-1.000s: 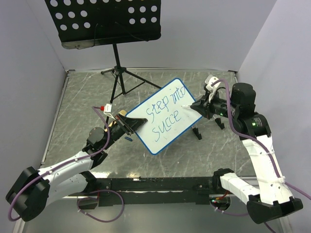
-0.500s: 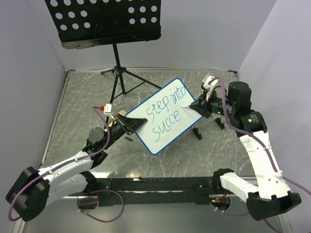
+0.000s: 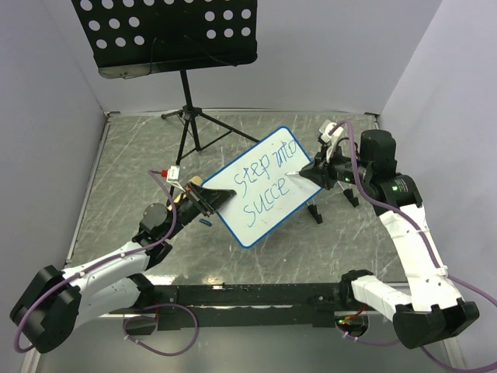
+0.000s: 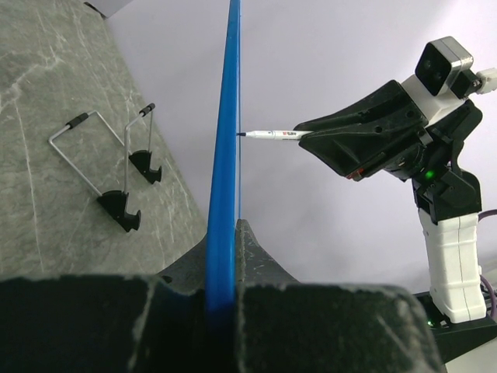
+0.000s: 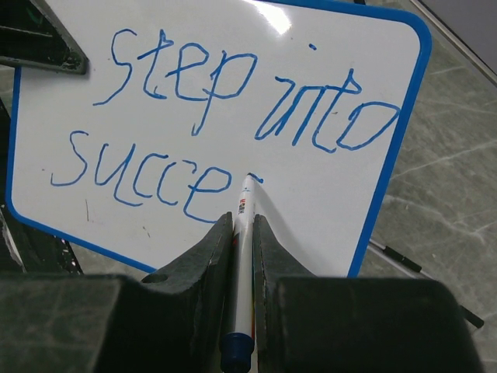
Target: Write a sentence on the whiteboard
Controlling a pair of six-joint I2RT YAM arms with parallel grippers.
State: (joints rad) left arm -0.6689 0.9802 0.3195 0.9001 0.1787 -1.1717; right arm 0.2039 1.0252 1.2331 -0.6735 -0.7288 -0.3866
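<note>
While left hand [image 3: 203,199] clamps whiteboard [image 3: 262,189], right hand's [image 3: 311,171] marker [image 5: 245,203] touches it.

We saw the whiteboard [image 3: 258,225] held up tilted over the middle of the table [image 3: 116,167]. The left gripper [image 3: 203,199] clamped its left edge. The right gripper [image 3: 309,171], closed on the marker [image 5: 243,233], crowded its written face. Behind it, the music stand [image 3: 167,35] spread its tripod legs near the board and overhung the back. Two wire props [image 4: 120,214] lay on the table beyond the board. Bare tabletop lay open at far left and in front of the board.
</note>
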